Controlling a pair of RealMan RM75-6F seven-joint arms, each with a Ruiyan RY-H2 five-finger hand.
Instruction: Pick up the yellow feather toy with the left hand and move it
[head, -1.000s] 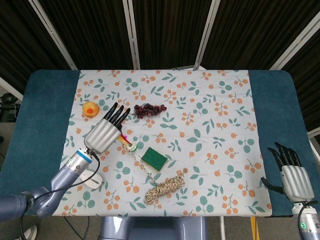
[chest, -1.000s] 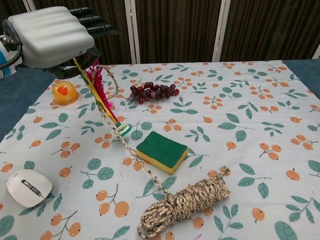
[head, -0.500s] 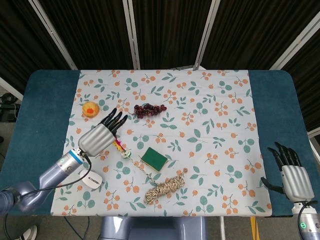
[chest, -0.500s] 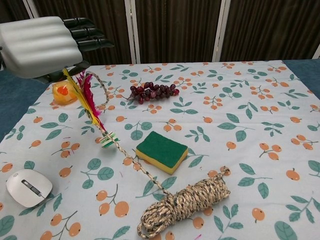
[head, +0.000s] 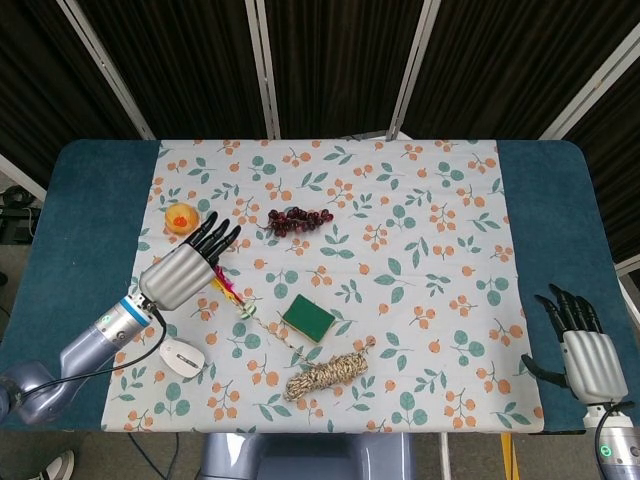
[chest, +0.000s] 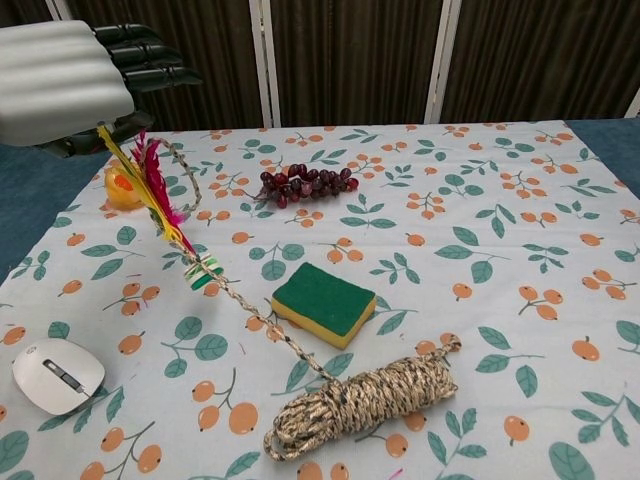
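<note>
The left hand (head: 180, 272) holds the yellow feather toy (chest: 150, 185) by its feather tips, above the left side of the table (head: 90, 220), near the front-left quarter of the cloth. The toy hangs tilted, its weighted base (chest: 203, 274) low over the cloth; whether the base touches the cloth I cannot tell. So the pick-up looks done and the carry is the step in hand.

A loose end of the rope (chest: 360, 405) runs from the coil near the front edge, past the sponge (chest: 323, 303), past the toy's base and right up to the left hand. I judge it may be caught there, so the next move calls for a slow lift and a watch on the coil, which could drag along.

The feathers are stiff, thin quills, yellow and magenta, set in a small green-and-white disc. The rope is braided, coarse, tan and brown. The sponge is a soft block, green scouring face on yellow foam. A white mouse (chest: 57, 374), smooth and rounded, sits near the front-left corner.

The right hand (head: 587, 355) rests near the front-right corner, fingers apart, holding nothing.
</note>
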